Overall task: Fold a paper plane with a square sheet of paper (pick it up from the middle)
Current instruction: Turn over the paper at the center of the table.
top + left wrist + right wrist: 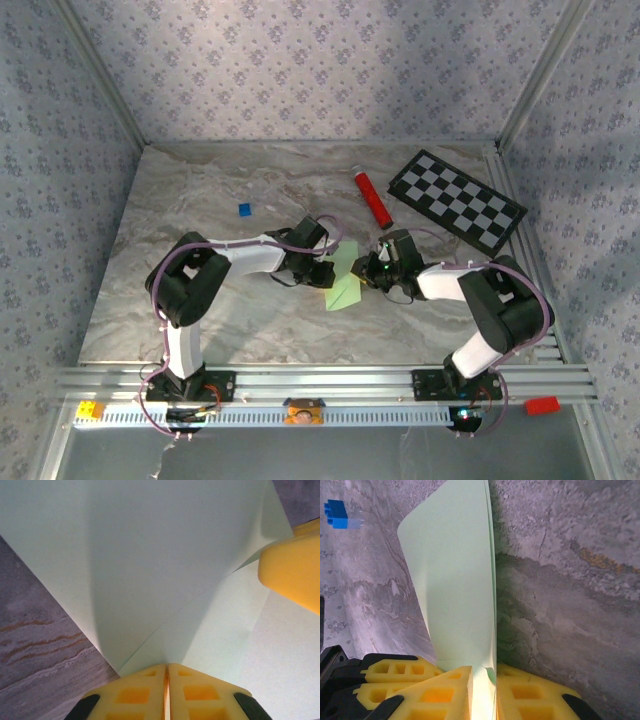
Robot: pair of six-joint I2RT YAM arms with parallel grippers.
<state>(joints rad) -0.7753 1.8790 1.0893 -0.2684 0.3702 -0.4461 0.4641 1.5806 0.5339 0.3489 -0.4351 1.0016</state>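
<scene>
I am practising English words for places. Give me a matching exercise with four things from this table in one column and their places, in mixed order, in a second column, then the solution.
1. pale green sheet of paper
2. red cylindrical tube
3. flat black-and-white checkerboard
4. small blue block

A. lying at the far right of the grey marble table
B. alone, left of centre, far side
C. between the left claw and the right claw
D. just left of the checkerboard

Pairs: 1-C, 2-D, 3-A, 4-B.

Left gripper (167, 672) and right gripper (484, 675) face each other, both nearly closed.
</scene>
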